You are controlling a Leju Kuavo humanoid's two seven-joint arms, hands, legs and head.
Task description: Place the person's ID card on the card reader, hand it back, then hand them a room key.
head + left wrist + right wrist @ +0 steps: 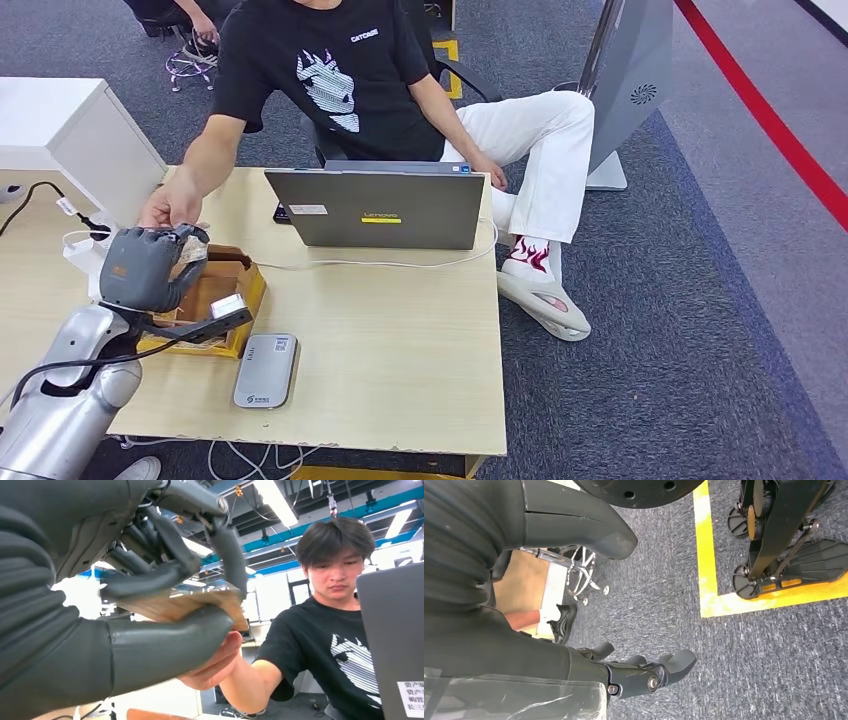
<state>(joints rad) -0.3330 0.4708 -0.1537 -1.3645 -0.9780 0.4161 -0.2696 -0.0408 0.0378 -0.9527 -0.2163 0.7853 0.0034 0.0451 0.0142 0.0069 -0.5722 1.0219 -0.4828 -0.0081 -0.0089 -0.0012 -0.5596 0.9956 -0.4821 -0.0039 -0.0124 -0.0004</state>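
Card (190, 605) apparently within left robot hand (145, 268)

The table (400, 340) carried one open laptop (385, 208) at about twelve o'clock, one grey card reader (266, 370) at about seven o'clock, and one wooden box (222, 290) at about nine o'clock. One wooden card (190, 605) sat in the one raised left hand (145, 268). One seated person (340, 70) reached in with one hand (172, 207).
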